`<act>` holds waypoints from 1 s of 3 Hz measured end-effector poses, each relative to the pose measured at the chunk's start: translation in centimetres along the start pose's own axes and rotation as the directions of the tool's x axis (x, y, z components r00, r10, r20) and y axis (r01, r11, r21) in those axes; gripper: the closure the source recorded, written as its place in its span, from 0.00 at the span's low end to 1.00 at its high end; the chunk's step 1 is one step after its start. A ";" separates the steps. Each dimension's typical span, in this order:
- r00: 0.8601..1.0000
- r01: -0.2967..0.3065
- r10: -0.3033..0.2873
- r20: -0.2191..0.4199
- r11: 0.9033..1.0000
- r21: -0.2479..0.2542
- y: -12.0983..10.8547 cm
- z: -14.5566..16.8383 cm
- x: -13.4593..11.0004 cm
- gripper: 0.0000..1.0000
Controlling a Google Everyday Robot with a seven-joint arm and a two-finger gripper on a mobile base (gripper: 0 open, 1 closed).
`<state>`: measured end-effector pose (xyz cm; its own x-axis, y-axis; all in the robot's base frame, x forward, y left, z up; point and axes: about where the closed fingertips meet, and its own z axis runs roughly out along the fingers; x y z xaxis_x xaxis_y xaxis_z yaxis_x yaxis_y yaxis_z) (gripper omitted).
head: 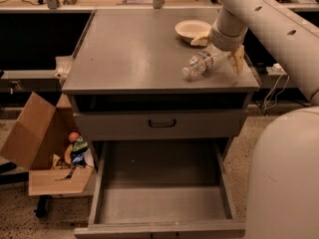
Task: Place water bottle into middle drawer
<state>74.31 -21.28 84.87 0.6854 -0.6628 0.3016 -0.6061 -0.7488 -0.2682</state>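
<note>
The water bottle [201, 62], clear with a white cap, lies on its side on the grey cabinet top [134, 49] near the right front edge, cap pointing front-left. My gripper [219, 50] is over the bottle's base end, its two yellowish fingers [238, 59] spread apart on either side of the bottle, open. The middle drawer [164, 203] is pulled out below, a wide grey box with a bare floor.
A cream bowl [192, 30] sits just behind the gripper. A closed drawer front with a black handle [162, 123] is above the open drawer. An open cardboard box [42, 148] with items stands at the left. My body [284, 178] fills the right.
</note>
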 end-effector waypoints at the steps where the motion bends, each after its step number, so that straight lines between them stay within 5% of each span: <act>1: 1.000 0.020 -0.020 0.011 1.000 -0.004 -0.3 0.3 -0.3 0.18; 3: 0.999 0.029 -0.029 0.023 1.000 -0.009 -0.4 0.6 -0.5 0.64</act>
<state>74.46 -20.62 84.23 0.7119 -0.6406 0.2880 -0.5893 -0.7678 -0.2514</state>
